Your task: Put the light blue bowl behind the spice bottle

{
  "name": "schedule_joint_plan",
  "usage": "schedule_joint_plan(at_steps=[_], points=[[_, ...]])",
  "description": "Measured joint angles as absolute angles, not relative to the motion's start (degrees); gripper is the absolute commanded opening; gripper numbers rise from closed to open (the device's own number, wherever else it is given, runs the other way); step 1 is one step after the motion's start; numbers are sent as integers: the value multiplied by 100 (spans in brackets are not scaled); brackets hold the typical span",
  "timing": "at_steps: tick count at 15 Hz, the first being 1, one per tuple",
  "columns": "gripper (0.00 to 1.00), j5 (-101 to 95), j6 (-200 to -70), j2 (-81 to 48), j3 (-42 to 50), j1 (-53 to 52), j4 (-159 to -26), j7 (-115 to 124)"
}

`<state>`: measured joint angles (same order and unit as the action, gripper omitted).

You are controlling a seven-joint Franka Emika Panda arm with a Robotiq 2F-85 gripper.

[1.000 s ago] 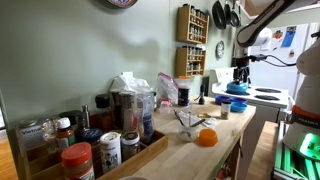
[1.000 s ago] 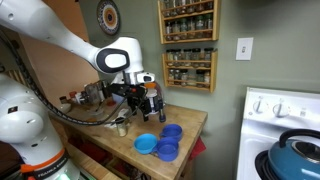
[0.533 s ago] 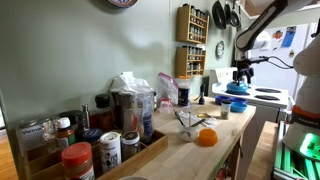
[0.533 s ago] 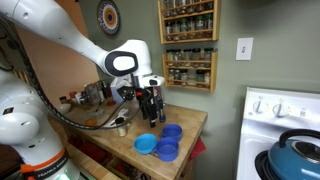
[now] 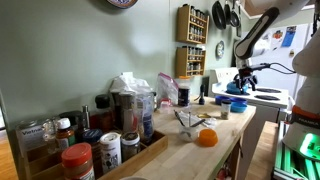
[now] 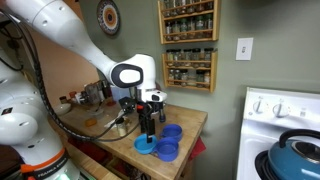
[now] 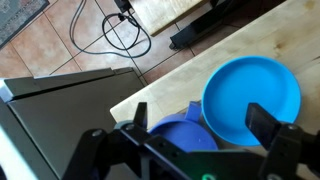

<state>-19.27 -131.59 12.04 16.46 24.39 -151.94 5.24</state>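
Note:
The light blue bowl (image 6: pixel 146 144) is small, round and shallow and sits on the wooden counter near its end; it also shows in the wrist view (image 7: pixel 252 96) and in an exterior view (image 5: pixel 238 104). My gripper (image 6: pixel 150 126) hangs just above it, open and empty. In the wrist view the gripper (image 7: pixel 200 122) has its fingers spread over the bowl's near rim and a darker blue vessel (image 7: pixel 172 137). A small spice bottle (image 6: pixel 122 127) stands on the counter beside the bowl, and shows in an exterior view (image 5: pixel 225 110).
Two darker blue vessels (image 6: pixel 171 131) (image 6: pixel 166 151) sit right next to the bowl. An orange object (image 5: pixel 206 138) lies mid-counter. Jars and bags (image 5: pixel 130 100) crowd the far end. A white stove (image 6: pixel 285 130) stands beyond the counter edge, and a spice rack (image 6: pixel 189 45) hangs on the wall.
My gripper has moved down and across toward the counter's end to just over the light blue bowl. The bowls have not moved.

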Motion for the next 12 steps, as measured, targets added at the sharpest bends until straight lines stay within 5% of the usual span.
schedule_joint_plan(at_steps=[12], points=[[100, 12, -13156, 985, 2260, 2414, -15386, -752]])
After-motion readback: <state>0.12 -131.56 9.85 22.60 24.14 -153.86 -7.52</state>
